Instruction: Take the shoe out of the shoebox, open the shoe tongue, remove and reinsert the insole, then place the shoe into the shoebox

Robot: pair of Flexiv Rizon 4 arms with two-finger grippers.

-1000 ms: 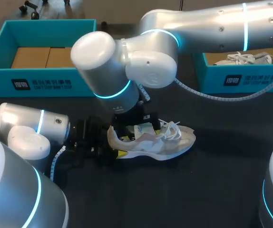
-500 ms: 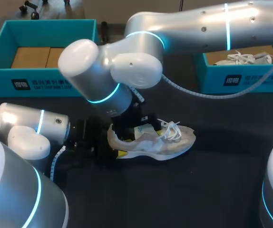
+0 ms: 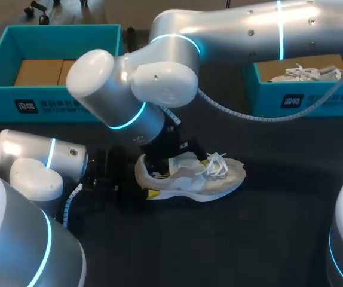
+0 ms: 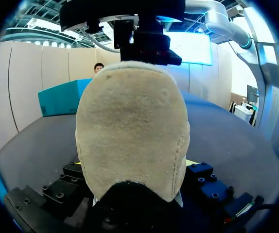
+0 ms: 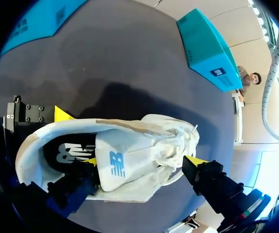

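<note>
One teal shoebox (image 3: 58,104) sits at the table's (image 3: 249,239) far left with brown cardboard (image 3: 52,72) inside. Nearer and left of center, the left gripper (image 3: 137,179) is at the heel of the shoe (image 3: 207,179); the fingers flank the heel from both sides, one yellow tip (image 5: 61,114) is pressed to the heel wall, and it reads as clamped on the heel. The shoe stands on its sole on the table, mid-table, toe pointing right, outside both boxes. The right gripper (image 5: 144,162) comes down over the shoe's opening with its fingers wide apart: one tip sits inside the opening against the tongue (image 5: 117,167), the other outside beside the laces (image 3: 217,164), gripping nothing. The dark insole (image 5: 64,153) shows in the heel end. A second shoebox (image 3: 315,98) at far right holds another shoe (image 3: 306,73).
</note>
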